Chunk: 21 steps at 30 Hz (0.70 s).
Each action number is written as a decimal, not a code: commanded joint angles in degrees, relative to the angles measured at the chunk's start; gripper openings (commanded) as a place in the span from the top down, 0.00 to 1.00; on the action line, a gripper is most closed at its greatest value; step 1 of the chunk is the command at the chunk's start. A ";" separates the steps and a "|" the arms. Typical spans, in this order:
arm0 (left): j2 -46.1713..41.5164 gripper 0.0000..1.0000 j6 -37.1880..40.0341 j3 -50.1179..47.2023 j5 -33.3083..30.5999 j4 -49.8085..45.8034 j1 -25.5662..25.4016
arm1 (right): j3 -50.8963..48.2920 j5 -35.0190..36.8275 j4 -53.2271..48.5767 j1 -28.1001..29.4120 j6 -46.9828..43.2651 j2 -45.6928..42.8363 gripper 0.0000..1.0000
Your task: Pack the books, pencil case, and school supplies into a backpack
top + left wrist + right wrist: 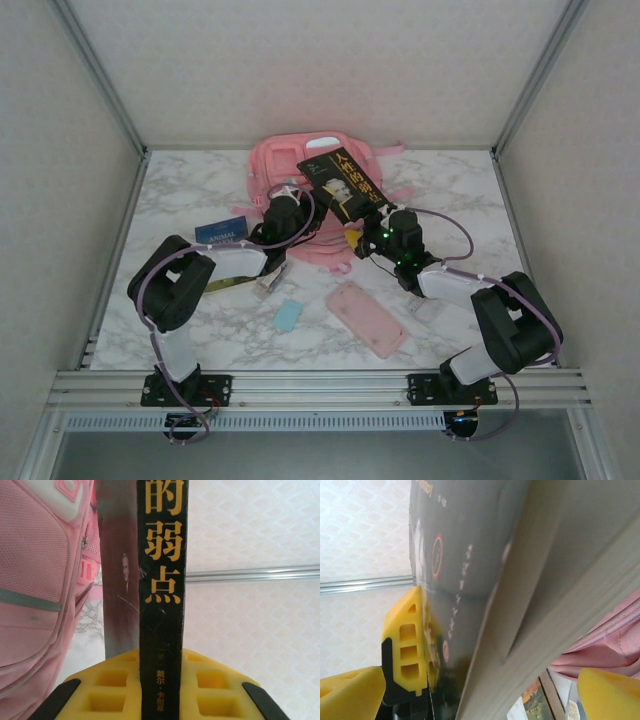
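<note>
The black book with yellow characters [345, 183] is held up in the air, over the front of the pink backpack [290, 165]. My left gripper [162, 680] is shut on its lower end, spine [165, 580] standing upright between the yellow pads; the backpack [35, 580] lies to its left. My right gripper [480, 700] is open, fingers spread on either side of the same book's page edge [555, 595] without clamping it. The blue landscape book [221, 231], the pink pencil case [367, 318] and the light-blue block [288, 315] lie on the table.
The marble table [180, 190] is walled on three sides, with metal posts in the back corners. A small silvery item [267, 284] lies beside the left forearm. The rail [320, 385] holding both arm bases runs along the near edge.
</note>
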 commanded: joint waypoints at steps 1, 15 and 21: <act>-4.47 1.00 1.01 -0.56 1.13 5.09 -0.28 | 1.51 1.83 1.51 0.29 -1.08 0.75 0.02; -7.17 0.15 5.85 -1.37 9.05 -8.62 0.84 | 4.35 1.27 -2.60 -5.52 -8.85 0.97 1.00; -10.02 0.00 42.07 11.42 7.87 -44.94 1.84 | 6.76 -1.45 -19.82 -11.99 -17.61 -6.97 1.00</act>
